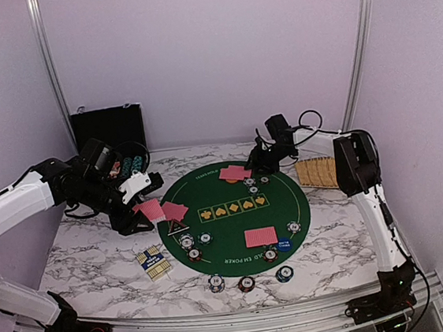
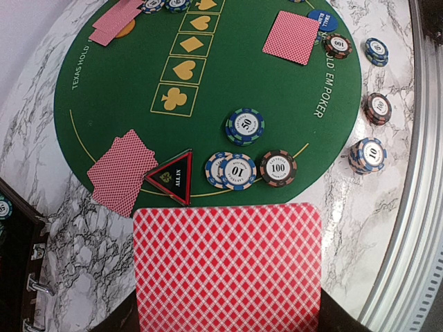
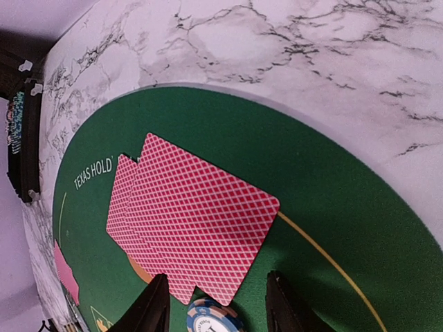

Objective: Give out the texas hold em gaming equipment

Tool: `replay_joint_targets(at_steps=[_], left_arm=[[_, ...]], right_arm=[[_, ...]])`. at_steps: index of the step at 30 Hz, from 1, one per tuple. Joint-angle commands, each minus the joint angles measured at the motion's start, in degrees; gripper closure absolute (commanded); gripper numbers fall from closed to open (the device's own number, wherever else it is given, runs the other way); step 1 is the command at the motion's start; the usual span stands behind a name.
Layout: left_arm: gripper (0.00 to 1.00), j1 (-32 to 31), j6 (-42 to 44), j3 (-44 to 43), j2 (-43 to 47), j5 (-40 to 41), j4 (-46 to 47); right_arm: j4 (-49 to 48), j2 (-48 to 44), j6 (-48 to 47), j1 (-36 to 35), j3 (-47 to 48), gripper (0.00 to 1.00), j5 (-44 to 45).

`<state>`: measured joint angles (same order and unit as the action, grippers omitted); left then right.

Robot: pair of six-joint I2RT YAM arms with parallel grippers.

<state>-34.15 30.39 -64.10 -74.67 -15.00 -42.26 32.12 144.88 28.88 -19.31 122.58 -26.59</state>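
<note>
My left gripper is shut on a deck of red-backed playing cards, held above the left rim of the green mat. Below it lie a fanned pair of cards, a black triangular button and several chips. Another card lies by a blue button. At the mat's far edge my right gripper is open, low over the felt. A blue-and-white chip sits between its fingers. Two overlapping cards lie just ahead, an orange button peeking from under them.
A black hinged case stands open at the back left with chips inside. A tan woven tray lies at the right by the right arm. A blue and yellow card box lies on the marble. Chip stacks line the near edge.
</note>
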Motion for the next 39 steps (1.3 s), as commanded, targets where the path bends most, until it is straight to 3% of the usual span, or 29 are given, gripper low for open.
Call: replay_joint_targets(at_steps=[1,15,26,28,31,34,39], left_arm=[[1.0,0.4,-0.33,-0.06,1.12,-1.0,0.8],[1.0,0.4,-0.32,-0.28,0.73,-0.91,0.73],[1.0,0.49,-0.09,0.11,1.24,-0.56,0.83],[1.0,0.49,-0.08,0.13,1.28,-0.51,0.8],[1.0,0.49,-0.07,0.07,1.39,-0.53,0.82],[1.0,0.57,-0.19,0.07,1.48,-0.78,0.79],[1.0,0.74,-0.47,0.02,1.9,-0.99,0.8]], right_arm=[[-0.29,1.93,0.34,0.39,1.91,0.53,-1.01],[-3.13,3.93,1.94,0.24,3.2,0.52,-5.73],[-2.91,-0.95,-0.07,0.24,3.46,0.38,-4.97],[-2.31,-3.8,-1.04,0.12,2.62,0.3,-3.92],[-1.13,-9.48,-3.32,-0.93,-1.15,0.02,0.91],[-2.97,-15.89,-3.7,-1.75,-8.15,0.01,3.48],[-16.05,-25.22,7.78,2.39,-26.41,0.01,-10.83]])
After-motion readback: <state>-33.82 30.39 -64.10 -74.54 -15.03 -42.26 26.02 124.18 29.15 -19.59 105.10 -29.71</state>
